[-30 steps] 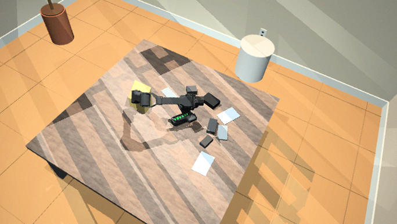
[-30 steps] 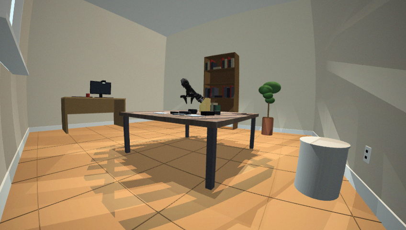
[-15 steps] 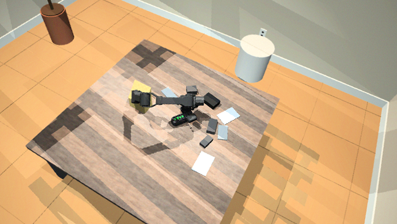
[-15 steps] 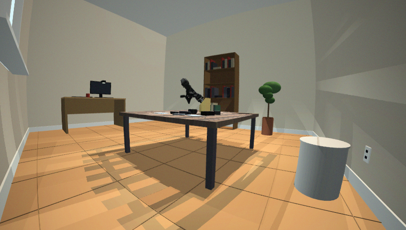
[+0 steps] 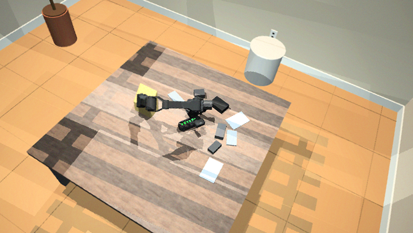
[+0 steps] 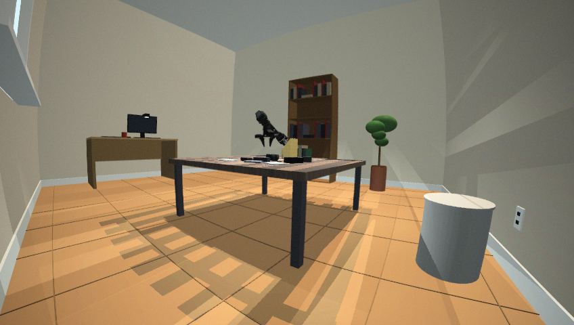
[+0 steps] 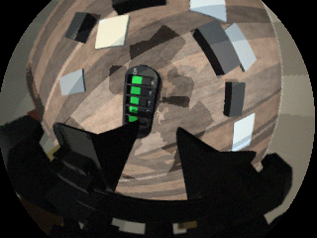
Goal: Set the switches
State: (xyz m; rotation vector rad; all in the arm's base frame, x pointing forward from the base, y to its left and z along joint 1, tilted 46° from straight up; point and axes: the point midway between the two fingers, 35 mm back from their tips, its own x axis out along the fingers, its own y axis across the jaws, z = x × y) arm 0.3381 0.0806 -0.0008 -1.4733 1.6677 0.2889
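The dark grey controller unit (image 5: 188, 127) (image 7: 155, 94) lies on the bench with its switch side up. In the wrist view several rockers show green patches in a row; the near end of the row is partly behind the left finger, and which ends are pressed down is too small to tell. The label on the underside is hidden. My gripper (image 6: 266, 144) (image 7: 158, 127) is open and empty. It is raised above the bench, and in the wrist view its fingertips appear at the near end of the unit. In the top view the arm hides the fingertips.
Dark modules (image 5: 199, 92) (image 5: 220, 104) (image 5: 220, 131) (image 5: 214, 147) lie around the unit. Pale flat cards (image 5: 237, 120) (image 5: 231, 137) (image 5: 211, 169) lie among and beyond them. A yellow block (image 5: 143, 88) (image 6: 290, 149) is by the arm's base.
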